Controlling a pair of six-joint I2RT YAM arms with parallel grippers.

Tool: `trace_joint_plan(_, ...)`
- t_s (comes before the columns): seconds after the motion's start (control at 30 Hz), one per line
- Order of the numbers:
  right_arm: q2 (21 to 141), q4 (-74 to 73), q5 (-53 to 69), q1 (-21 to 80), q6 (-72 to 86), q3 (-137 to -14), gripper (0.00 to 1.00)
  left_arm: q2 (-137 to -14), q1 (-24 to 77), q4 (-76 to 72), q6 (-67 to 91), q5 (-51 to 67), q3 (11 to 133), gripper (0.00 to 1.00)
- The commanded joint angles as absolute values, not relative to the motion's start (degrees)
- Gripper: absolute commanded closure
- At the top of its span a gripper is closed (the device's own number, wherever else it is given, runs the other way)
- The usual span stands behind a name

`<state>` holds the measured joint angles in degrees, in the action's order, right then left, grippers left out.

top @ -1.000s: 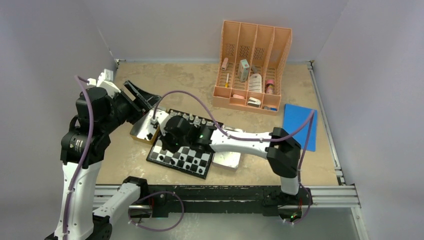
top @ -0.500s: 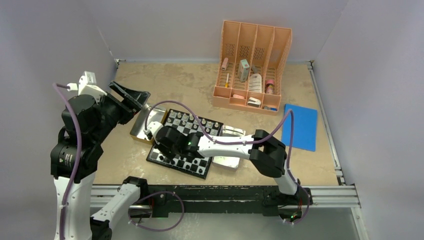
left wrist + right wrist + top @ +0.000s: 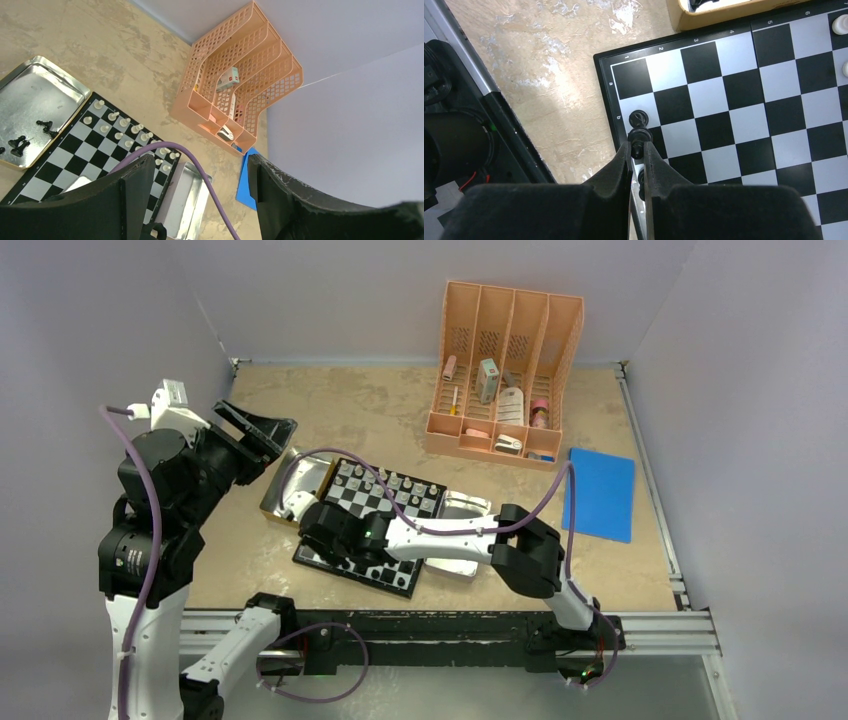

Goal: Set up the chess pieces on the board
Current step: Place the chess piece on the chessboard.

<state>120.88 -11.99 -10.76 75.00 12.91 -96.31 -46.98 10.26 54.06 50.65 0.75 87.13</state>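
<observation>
The board (image 3: 408, 502) lies mid-table; it also shows in the left wrist view (image 3: 65, 157) and the right wrist view (image 3: 744, 100). Silvery-white pieces (image 3: 386, 483) fill its two far rows. My right gripper (image 3: 637, 146) is shut on a black piece (image 3: 639, 135) low over the board's near-left edge column, next to another black piece (image 3: 638, 119) standing there. A third black piece (image 3: 641, 182) shows between the fingers lower down. In the top view my right gripper (image 3: 316, 536) hides that corner. My left gripper (image 3: 256, 434) is open and empty, raised above the left tray (image 3: 305, 480), which holds loose black pieces (image 3: 20, 142).
A second silver tray (image 3: 458, 540) sits against the board's right side. An orange file organiser (image 3: 505, 370) stands at the back, and a blue sheet (image 3: 598, 492) lies at the right. My right arm's purple cable (image 3: 400, 520) loops over the board. A metal rail (image 3: 450, 625) runs along the near edge.
My right gripper has moved down over the board's near-left corner. My left arm has moved only a little and is still raised above the tray.
</observation>
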Motion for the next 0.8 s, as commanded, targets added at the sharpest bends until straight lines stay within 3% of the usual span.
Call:
trace_joint_plan(0.0,120.5,-14.5,-13.0,75.4,14.4,-98.0,0.91,-47.5,10.4,51.4,48.8,0.1,89.1,0.33)
trace_joint_plan(0.77,118.3,-17.2,-12.5,75.6,16.6,-98.2,0.91,-47.3,10.4,51.2,48.7,0.4,87.7,0.33)
